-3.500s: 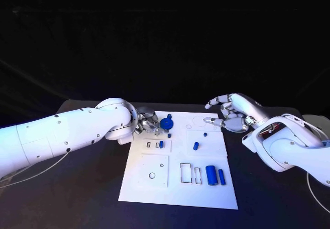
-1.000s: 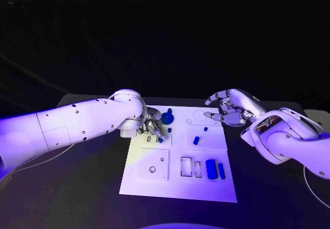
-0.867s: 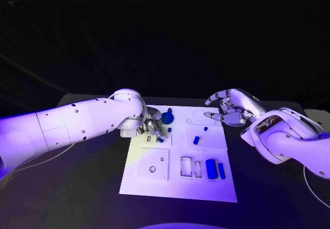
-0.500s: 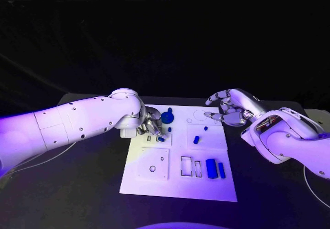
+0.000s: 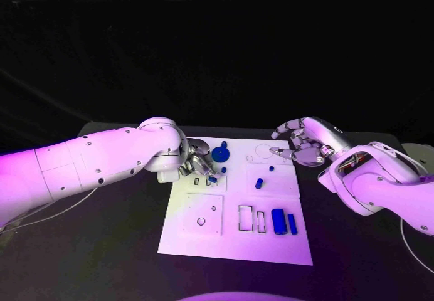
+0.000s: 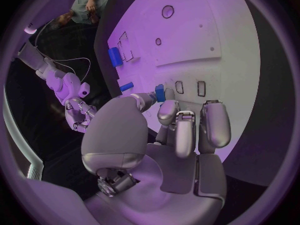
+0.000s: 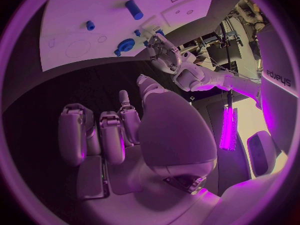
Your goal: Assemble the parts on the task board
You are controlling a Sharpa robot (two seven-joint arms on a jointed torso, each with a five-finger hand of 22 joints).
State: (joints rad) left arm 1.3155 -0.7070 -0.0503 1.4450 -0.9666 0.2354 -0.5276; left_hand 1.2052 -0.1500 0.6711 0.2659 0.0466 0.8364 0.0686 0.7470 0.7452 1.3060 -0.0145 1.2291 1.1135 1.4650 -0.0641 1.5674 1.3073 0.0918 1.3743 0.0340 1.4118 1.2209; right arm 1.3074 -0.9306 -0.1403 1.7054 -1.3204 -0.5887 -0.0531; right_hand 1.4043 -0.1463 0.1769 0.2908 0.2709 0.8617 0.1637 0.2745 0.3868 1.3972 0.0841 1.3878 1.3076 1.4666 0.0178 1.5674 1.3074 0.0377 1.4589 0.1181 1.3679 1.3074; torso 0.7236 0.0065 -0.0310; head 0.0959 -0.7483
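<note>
A black bench (image 5: 100, 251) carries a white task board (image 5: 235, 241), which lies flat at its centre with its long side running away from the robot. A thin pale cable (image 5: 45, 216) trails across the bench's near left corner.
</note>
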